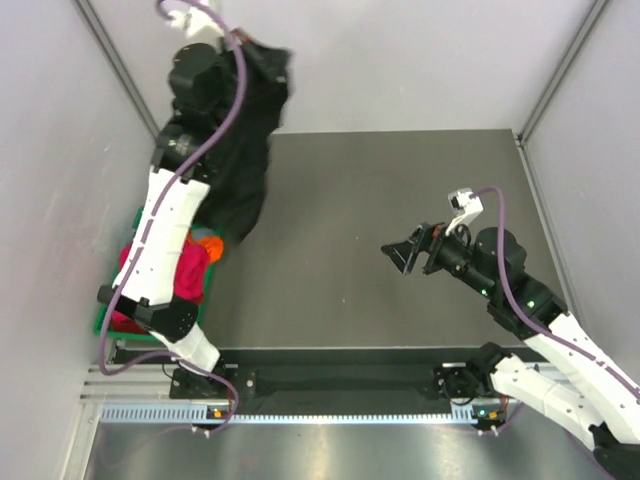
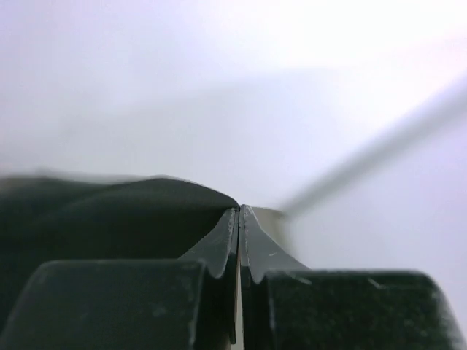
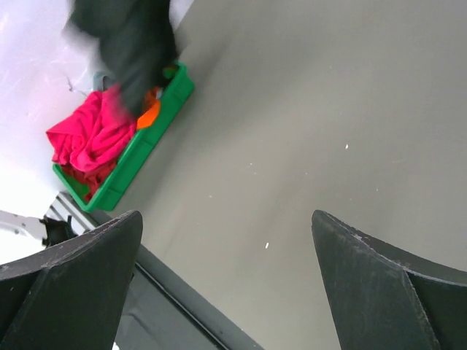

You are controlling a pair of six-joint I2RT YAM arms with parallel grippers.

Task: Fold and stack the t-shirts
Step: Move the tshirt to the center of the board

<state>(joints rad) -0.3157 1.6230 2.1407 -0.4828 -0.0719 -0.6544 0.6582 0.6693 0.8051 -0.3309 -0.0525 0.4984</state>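
Black t-shirt (image 1: 243, 150): held up at the far left, above the worktop (image 1: 400, 200). It hangs in a long bunched drape from its top end at the far wall down toward the bin.
Left gripper (image 2: 239, 215): the left wrist view shows the fingers pressed together with only a hairline gap. Dark cloth (image 2: 109, 219) bulges up against the left finger, so it is clamped on the black t-shirt. The top view does not show this grip, because arm and cloth cover the fingertips there.
Left arm (image 1: 170, 210): stretched far and high along the left wall, crossing over the bin in the top view.
Right gripper (image 1: 405, 255): spread wide and holding nothing, over the right part of the worktop and pointing left. In the right wrist view (image 3: 226, 219) its two fingers stand well apart with bare grey surface between them.
Green bin (image 3: 139, 157): at the left edge of the worktop. The right wrist view shows its near wall and corner plainly; from above, the left arm hides most of it.
Magenta t-shirt (image 3: 87, 135): crumpled in the bin, piled above the rim.
Orange t-shirt (image 3: 149, 113): a small patch in the bin's far end, just under the blurred lower end of the black t-shirt.
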